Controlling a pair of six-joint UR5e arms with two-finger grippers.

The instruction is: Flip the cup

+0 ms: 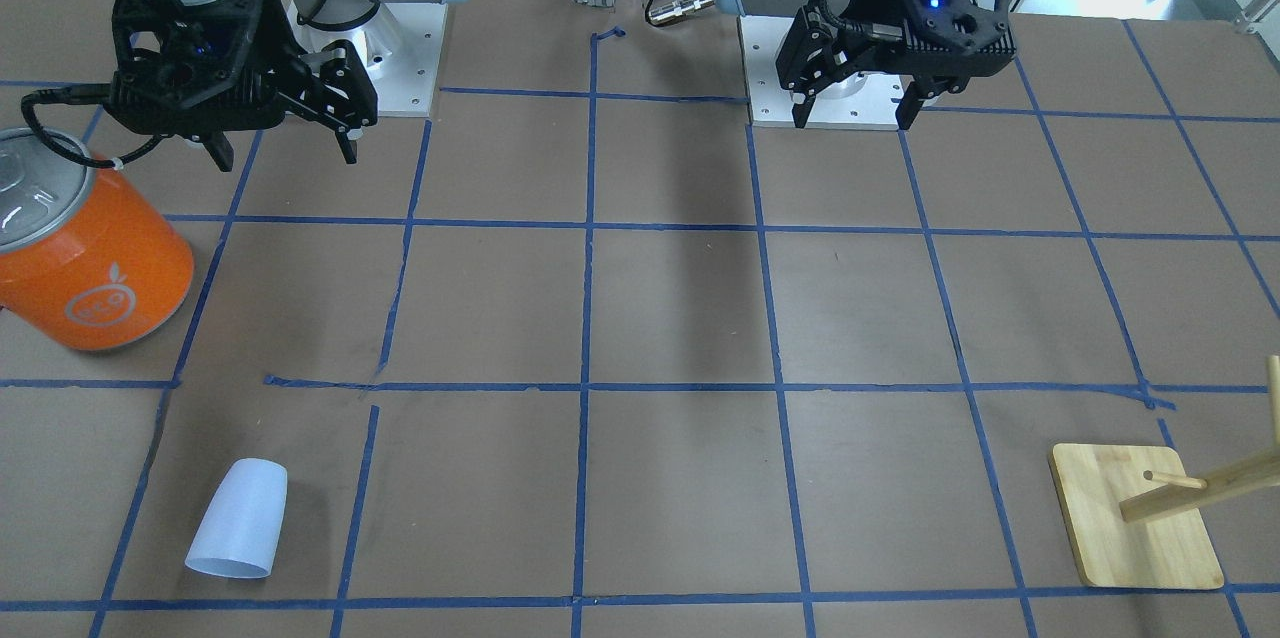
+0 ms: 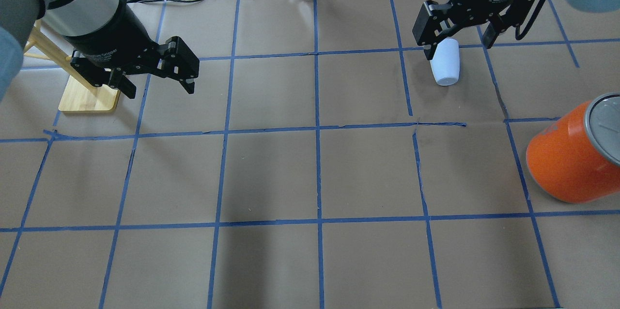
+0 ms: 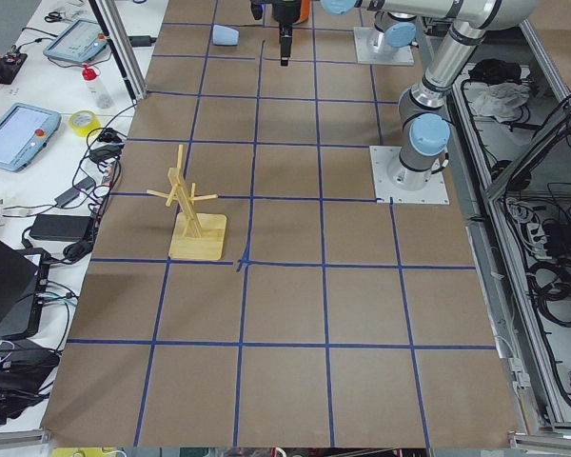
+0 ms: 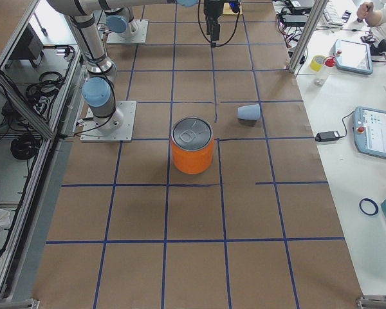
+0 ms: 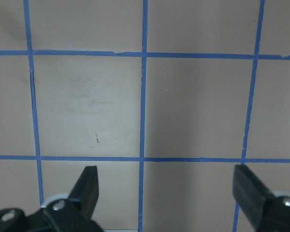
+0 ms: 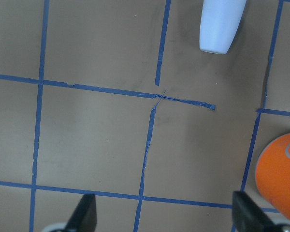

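Step in hand: pre-grasp. Neither gripper holds anything, and the cup is not yet turned.

Cup [image 1: 240,518]: lies on its side on the table [image 1: 680,308], on the robot's right, in the row near the operators' edge. Its narrow closed end points toward the robot and its wider end points away.

Right gripper [image 1: 285,156]: released, jaws spread wide, empty. It hangs high near its own base, well apart from the cup. In its wrist view the cup sits at the top edge, ahead of the fingers.

Left gripper [image 1: 855,118]: released and empty. Its wrist view shows only bare table.

Can [image 1: 95,268]: upright, between the right arm's base and the cup, touching neither.

Rack [image 1: 1130,518]: on the robot's left, well apart from the cup.

Next move (judgement): the right arm is the nearer one. It likely needs to reach forward past the can, descend over the cup, set its jaws across the cup's tapered body, and close. It can then lift and rotate the cup to stand it.

Caution (judgement): the smooth, tapered wall may roll or slip as the jaws close.
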